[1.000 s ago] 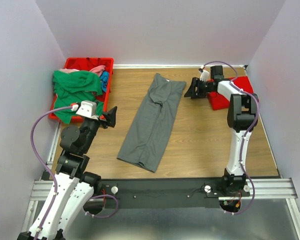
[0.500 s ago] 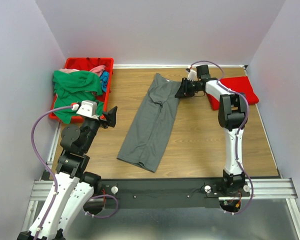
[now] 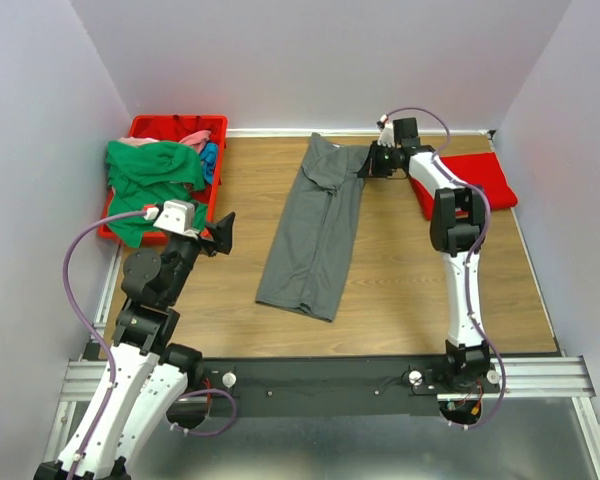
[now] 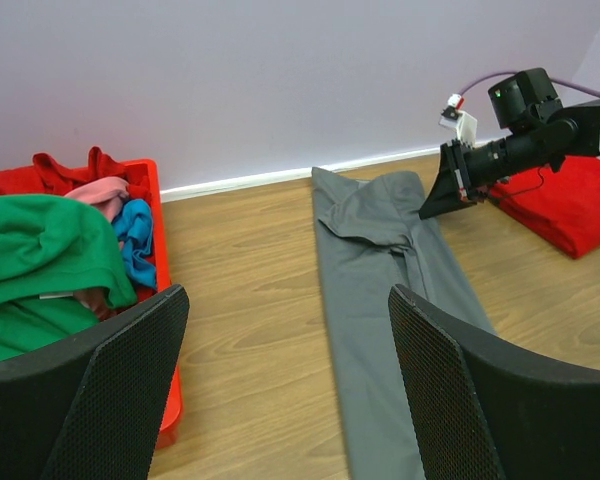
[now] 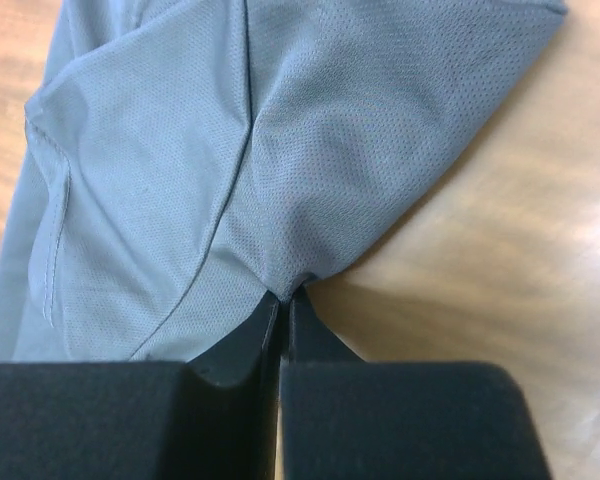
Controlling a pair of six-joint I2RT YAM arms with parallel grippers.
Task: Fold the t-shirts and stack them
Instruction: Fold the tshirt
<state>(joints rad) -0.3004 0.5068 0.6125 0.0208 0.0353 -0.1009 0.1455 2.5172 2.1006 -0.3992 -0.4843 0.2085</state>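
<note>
Right gripper [image 5: 280, 305] jaws clamped on far corner of dark grey t-shirt [image 3: 315, 235]; left gripper [image 3: 223, 232] jaws wide apart near red bin [image 3: 180, 120].

The wooden counter [image 3: 410, 270] is carrying three things. A dark grey t-shirt [image 3: 315, 235], folded into a long narrow strip, is lying across its middle, running from the far wall toward the near edge. A folded bright red t-shirt [image 3: 485, 175] is resting at the far right corner. A red bin [image 3: 180, 120] is sitting at the far left corner.
</note>
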